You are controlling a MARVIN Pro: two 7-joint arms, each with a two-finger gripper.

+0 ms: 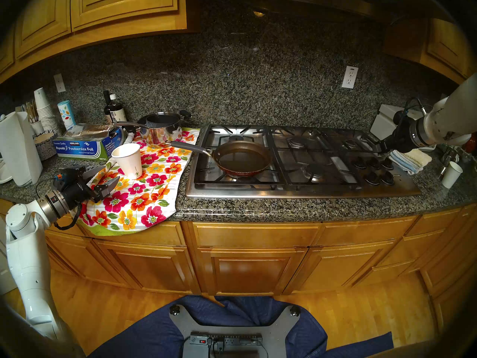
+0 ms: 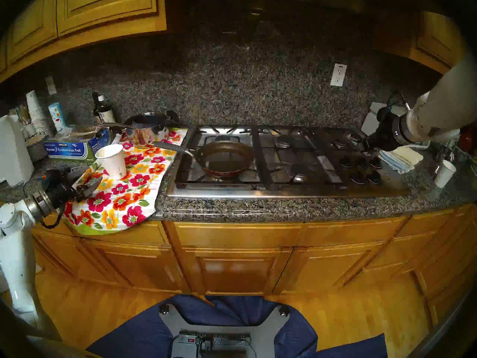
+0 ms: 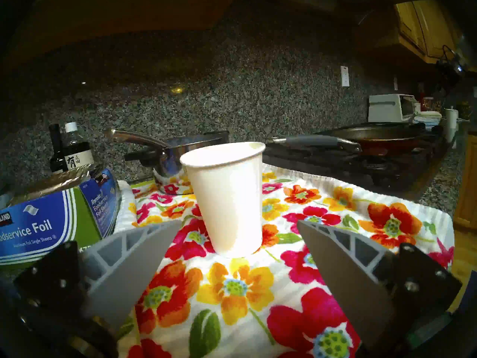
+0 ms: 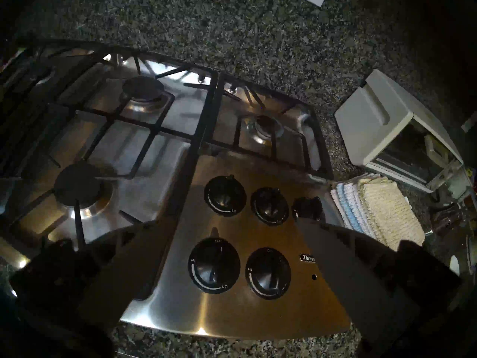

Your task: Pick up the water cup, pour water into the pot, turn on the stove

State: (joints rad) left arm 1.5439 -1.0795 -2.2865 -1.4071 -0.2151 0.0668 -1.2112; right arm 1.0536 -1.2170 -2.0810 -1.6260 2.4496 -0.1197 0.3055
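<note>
The water cup (image 1: 128, 159) stands upright on a flowered towel (image 1: 144, 192) that drapes over the desk's front edge toward its left end. The left pincer (image 1: 108, 174) lies level just beside the cup, its jaws spread wide and empty; from the left wrist the cup (image 3: 227, 197) stands beyond the two grey fingers (image 3: 134, 267), apart from both. The pot (image 1: 242, 157) sits on the front-left burner of the stove (image 1: 296, 189), its grey handle reaching back over the towel toward a steel saucepan (image 1: 161, 128); its dark inside looks glossy, perhaps wet, though the view is too dim to be sure. The right pincer (image 4: 222, 220) hangs over the knobs (image 4: 214, 267) at the stove's right end, tilted downward, jaws released and holding nothing, clear of the knobs. Folded cloths (image 4: 379, 210) lie just right of the stove, a white toaster oven (image 4: 395, 132) behind them near the desk's back edge.
</note>
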